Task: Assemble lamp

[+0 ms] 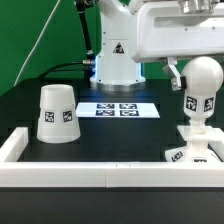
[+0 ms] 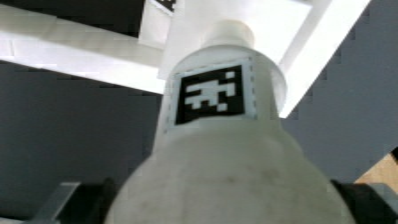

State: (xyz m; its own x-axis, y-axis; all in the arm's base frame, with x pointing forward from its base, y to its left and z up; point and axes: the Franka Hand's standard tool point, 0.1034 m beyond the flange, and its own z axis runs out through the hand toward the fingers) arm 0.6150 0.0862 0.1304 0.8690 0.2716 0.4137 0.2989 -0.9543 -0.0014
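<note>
The white ball-headed bulb [image 1: 201, 92] stands upright on the flat blocky base [image 1: 196, 150] at the exterior view's right. My gripper [image 1: 200, 74] comes down from above and is shut on the bulb's round head, with one dark finger [image 1: 175, 73] showing beside it. In the wrist view the bulb [image 2: 217, 120] fills the picture, its square tag facing the camera, and my gripper [image 2: 222, 206] has a dark finger [image 2: 71, 203] pressed against each side of it. The cone shade [image 1: 57, 112] stands alone at the exterior view's left, wide end down.
The marker board [image 1: 120, 109] lies flat at the middle back. A long white rail [image 1: 100, 176] borders the front and the left side of the black table. The robot's white pedestal [image 1: 117, 60] stands behind the marker board.
</note>
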